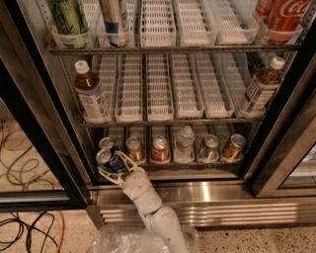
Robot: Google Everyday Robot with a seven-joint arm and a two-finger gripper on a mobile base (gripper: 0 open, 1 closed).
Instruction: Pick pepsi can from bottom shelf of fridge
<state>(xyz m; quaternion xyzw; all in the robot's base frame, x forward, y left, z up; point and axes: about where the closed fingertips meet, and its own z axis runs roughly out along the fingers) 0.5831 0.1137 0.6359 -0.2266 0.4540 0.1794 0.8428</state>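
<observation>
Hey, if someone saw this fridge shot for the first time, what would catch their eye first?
Most likely the white arm reaching up from the bottom edge, its gripper closed on the tilted pepsi can at the left end of the bottom shelf. After that, the red Coca-Cola bottle in the top right corner.

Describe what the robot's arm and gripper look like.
The arm is white, built of rounded, bulbous segments. The gripper, at the left end of the wire bottom shelf around the dark-blue pepsi can, has two thin, curved, cream-coloured fingers. No cables or markings show on either.
</observation>
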